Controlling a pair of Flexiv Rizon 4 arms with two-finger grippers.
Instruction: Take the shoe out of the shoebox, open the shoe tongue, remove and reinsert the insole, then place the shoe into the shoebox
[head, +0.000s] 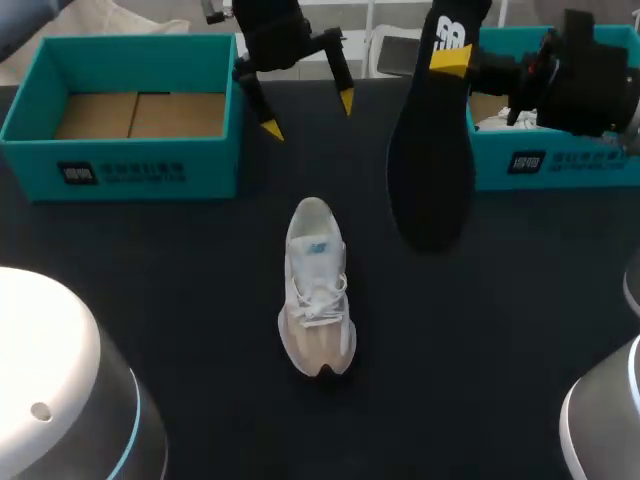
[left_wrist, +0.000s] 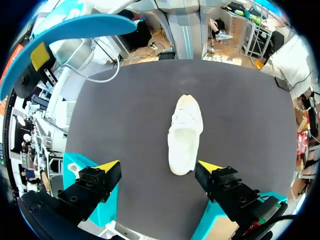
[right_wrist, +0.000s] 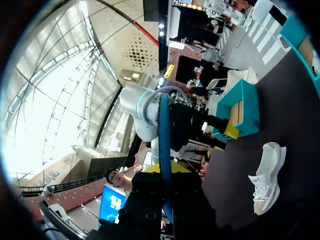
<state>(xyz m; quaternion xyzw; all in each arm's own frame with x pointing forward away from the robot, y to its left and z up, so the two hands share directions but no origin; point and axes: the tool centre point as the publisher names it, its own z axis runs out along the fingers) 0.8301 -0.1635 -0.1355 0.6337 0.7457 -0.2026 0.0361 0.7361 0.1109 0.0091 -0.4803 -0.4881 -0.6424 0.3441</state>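
Right tool (head: 448, 60): clenched on the upper end of the insole (head: 430, 170), one yellow fingertip (head: 450, 60) showing on its near face.

Insole: black on top, blue beneath. It hangs lengthwise downward, off to the right of the shoe (head: 318, 290) and past its heel end. Judged clear of the counter (head: 180, 300).

Shoe: white, upright on its sole, mid-counter. Its long axis runs straight away from the robot, toe nearest, heel and mouth at the far end. No tool touches it.

Left tool (head: 308, 114): released and empty, fingers spread wide. It hangs beyond the shoe's heel and above it. In the left wrist view the heel lies just ahead, between the two fingers (left_wrist: 107, 166).

Left teal box (head: 40, 150): beyond the shoe, to its left, bare cardboard floor.

Right teal box (head: 580, 165): beyond the shoe, to its right, behind the insole. Which is box and which is lid cannot be told.

Governing relation: reinsertion is judged the step in hand. The insole stands near-vertical while the shoe lies flat, so the insole must tip and come left, entering at the far-end mouth. The left tool is the nearer one for steadying the heel.
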